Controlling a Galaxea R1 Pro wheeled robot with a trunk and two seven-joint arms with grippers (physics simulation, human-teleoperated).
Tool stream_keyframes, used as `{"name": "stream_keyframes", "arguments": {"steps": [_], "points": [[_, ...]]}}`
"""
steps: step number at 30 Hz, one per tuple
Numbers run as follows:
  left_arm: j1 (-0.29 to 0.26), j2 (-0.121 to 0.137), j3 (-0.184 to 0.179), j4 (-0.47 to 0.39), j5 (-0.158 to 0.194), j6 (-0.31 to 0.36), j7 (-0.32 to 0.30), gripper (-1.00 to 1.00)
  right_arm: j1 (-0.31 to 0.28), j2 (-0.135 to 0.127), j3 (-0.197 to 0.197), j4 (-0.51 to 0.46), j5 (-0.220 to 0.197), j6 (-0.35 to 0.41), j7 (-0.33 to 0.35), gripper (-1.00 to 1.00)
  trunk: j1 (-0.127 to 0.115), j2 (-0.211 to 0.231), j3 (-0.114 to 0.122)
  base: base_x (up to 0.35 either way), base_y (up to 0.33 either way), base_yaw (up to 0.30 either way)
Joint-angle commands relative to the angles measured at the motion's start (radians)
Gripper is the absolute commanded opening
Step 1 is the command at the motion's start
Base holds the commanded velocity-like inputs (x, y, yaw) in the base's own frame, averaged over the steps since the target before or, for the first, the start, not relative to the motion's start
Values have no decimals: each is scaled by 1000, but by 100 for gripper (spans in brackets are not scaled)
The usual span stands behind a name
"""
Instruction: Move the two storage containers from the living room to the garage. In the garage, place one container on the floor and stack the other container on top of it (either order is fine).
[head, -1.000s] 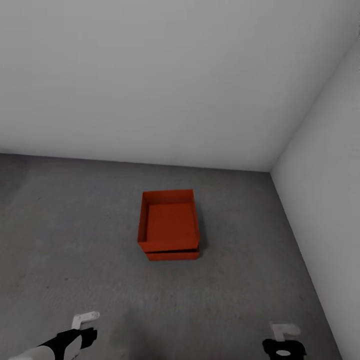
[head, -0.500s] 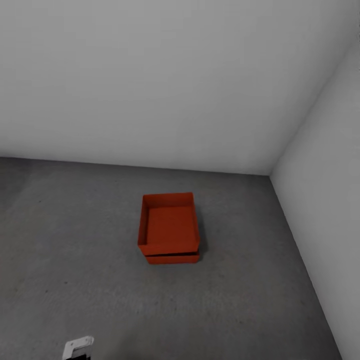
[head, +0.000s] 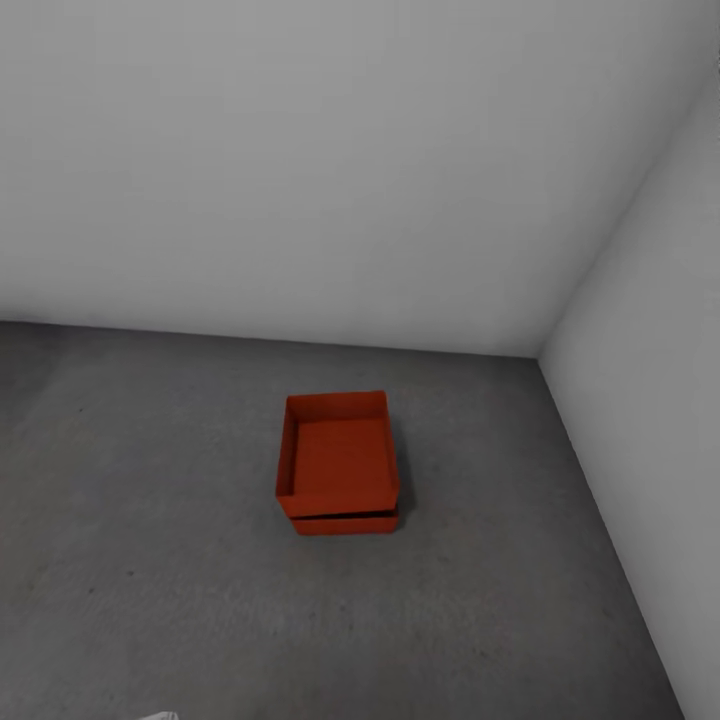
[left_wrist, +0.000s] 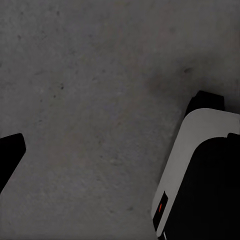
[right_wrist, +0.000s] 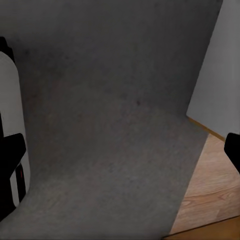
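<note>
Centre frame: my two storage containers (head: 338, 465) sit stacked on the floor (head: 150, 520) | jaw state: can't tell.

Garage: bare grey-white walls (head: 330, 170), mottled concrete floor (head: 150, 500); wood plank floor (right_wrist: 212, 192) adjoining.

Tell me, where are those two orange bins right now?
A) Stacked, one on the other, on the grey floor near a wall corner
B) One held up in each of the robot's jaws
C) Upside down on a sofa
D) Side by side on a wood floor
A: the head view shows the upper bin sitting on the lower bin, on the grey floor, with nothing gripping them.
</note>
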Motion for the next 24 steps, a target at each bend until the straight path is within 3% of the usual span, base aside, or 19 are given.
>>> {"name": "stream_keyframes", "arguments": {"steps": [1, 10, 24], "points": [[0, 0, 5, 1, 5, -4, 0, 100, 2, 1, 8, 3, -9, -7, 1, 100, 0, -1, 1, 0, 0, 0], [3, 1, 5, 1, 6, -2, 1, 100, 42, 1, 8, 3, -9, -35, 2, 100, 0, -1, 15, 0, 0, 0], [32, 1, 5, 1, 5, -5, 1, 100, 48, 2, 9, 3, -10, -38, 2, 100, 0, -1, 37, 0, 0, 0]]}}
